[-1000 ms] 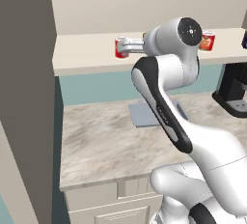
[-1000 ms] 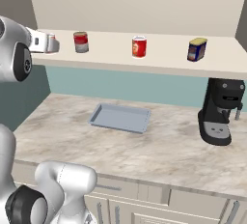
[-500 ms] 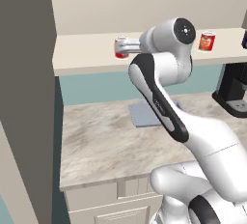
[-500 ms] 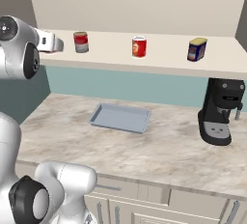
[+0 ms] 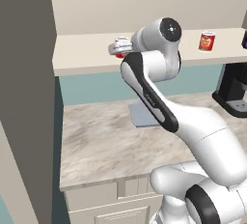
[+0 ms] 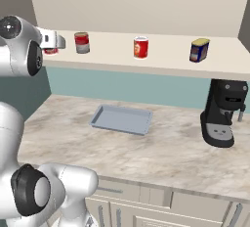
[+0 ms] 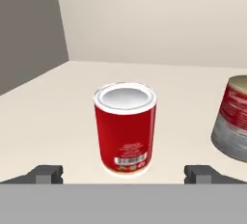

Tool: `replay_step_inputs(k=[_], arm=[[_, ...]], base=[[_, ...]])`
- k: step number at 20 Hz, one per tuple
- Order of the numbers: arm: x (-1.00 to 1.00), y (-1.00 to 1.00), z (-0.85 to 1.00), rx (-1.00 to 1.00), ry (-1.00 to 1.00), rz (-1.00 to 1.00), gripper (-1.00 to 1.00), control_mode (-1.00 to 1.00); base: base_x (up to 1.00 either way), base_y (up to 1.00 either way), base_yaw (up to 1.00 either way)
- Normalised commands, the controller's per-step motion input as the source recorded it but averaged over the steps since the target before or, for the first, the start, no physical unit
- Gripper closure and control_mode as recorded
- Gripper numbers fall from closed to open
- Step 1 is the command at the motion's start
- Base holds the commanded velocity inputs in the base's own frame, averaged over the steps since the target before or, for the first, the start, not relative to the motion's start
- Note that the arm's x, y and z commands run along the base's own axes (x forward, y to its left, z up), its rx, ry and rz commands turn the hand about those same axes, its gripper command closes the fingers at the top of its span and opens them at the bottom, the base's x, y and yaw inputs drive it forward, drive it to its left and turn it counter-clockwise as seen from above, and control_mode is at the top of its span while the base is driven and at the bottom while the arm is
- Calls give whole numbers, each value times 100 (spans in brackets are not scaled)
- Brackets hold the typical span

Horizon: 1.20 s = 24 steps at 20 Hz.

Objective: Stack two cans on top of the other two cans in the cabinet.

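The claw [image 7: 124,175], its fingers spread wide apart and empty, faces the red can [image 7: 125,127], which stands upright straight ahead between the fingertips' line, near the left end of the cabinet [image 6: 161,62] shelf, beside the red-and-grey can [image 7: 233,119].

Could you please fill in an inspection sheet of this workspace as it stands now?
Surface: marbled counter, bare apart from two items.
Job's things: red can upright on the cabinet shelf; red-and-grey can, orange-red can and dark blue can stand apart along it; none stacked.
Clutter: grey tray, black coffee machine.
Grippers: gripper open, facing the red can, not touching.
Cables: nothing seen.
Surroundings: teal wall, cream base cabinets.
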Motion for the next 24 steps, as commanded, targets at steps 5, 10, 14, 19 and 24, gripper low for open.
replay_step_inputs(k=[5, 10, 14, 19, 24], arm=[[27, 9, -7, -9, 0, 0, -100, -100], [28, 1, -11, -5, 0, 0, -100, -100], [22, 0, -13, -1, 0, 0, -100, -100], [20, 1, -9, 0, 0, 0, -100, -100], [22, 6, -3, 0, -2, 0, -100, -100]], base=[[0, 0, 0], [0, 0, 0], [0, 0, 0], [0, 0, 0], [0, 0, 0]])
